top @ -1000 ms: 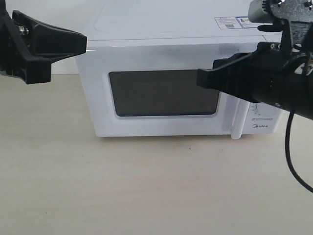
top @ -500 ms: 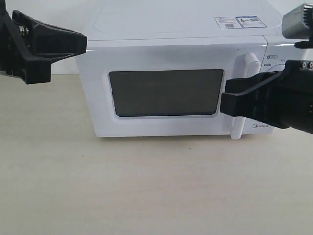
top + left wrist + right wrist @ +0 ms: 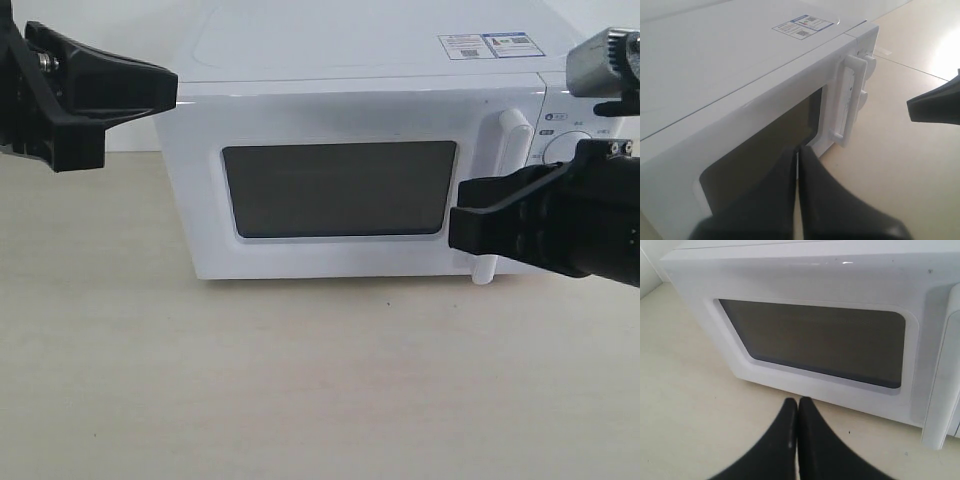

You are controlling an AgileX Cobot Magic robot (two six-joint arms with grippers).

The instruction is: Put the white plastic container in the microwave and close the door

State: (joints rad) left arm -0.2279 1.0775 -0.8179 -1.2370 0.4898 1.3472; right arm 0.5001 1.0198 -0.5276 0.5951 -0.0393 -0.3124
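Observation:
The white microwave (image 3: 300,60) stands at the back of the table with its door (image 3: 340,190) closed; the dark window and the vertical white bar handle (image 3: 512,130) show. The white plastic container is out of view in every frame. My left gripper (image 3: 170,88) hangs shut and empty at the microwave's upper left corner, away from the door. My right gripper (image 3: 455,228) is shut and empty in front of the door's lower right, near the handle's foot. The wrist views show the door (image 3: 810,340), the handle (image 3: 847,100) and both shut grippers (image 3: 798,149) (image 3: 798,401).
The beige table (image 3: 300,380) stretches in front of the microwave. Two round dials (image 3: 565,150) sit partly behind my right arm. Labels (image 3: 490,45) lie on the microwave's top.
My right gripper has pulled back to the right and down, uncovering the handle and the window's right side. The left arm has not moved. The door stays closed.

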